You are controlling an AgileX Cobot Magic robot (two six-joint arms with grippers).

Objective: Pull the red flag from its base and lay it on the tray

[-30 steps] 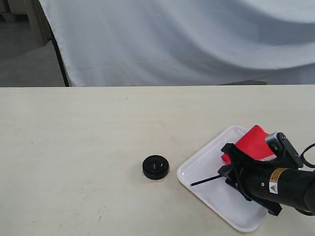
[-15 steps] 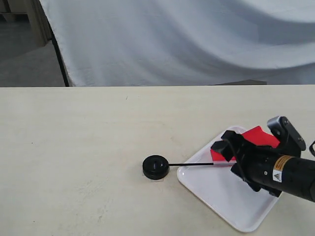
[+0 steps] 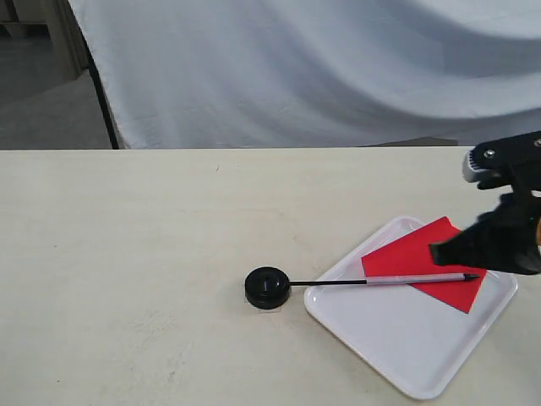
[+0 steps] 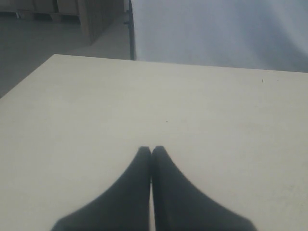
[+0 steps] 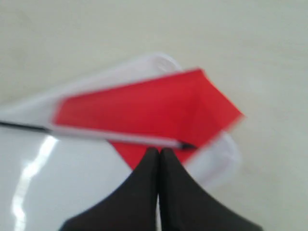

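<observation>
The red flag [image 3: 423, 265] lies flat on the white tray [image 3: 397, 338], its pale sleeve along the cloth. Its thin black pole [image 3: 330, 282] sticks out over the tray's left rim, and the end reaches the round black base [image 3: 268, 287], which stands on the table left of the tray. My right gripper [image 3: 437, 252] hovers above the flag's right end, shut and holding nothing. In the right wrist view its tips [image 5: 159, 151] appear over the flag [image 5: 144, 108] on the tray [image 5: 57, 183]. My left gripper [image 4: 151, 150] is shut over bare table and does not show in the exterior view.
The pale table [image 3: 127, 254] stretches left of the base. A white cloth backdrop [image 3: 321, 76] hangs behind the far edge. The tray sits near the table's front right corner.
My right gripper has let go of the flag, risen and drawn back to the right. The flag went from held and crumpled to lying spread flat on the tray.
</observation>
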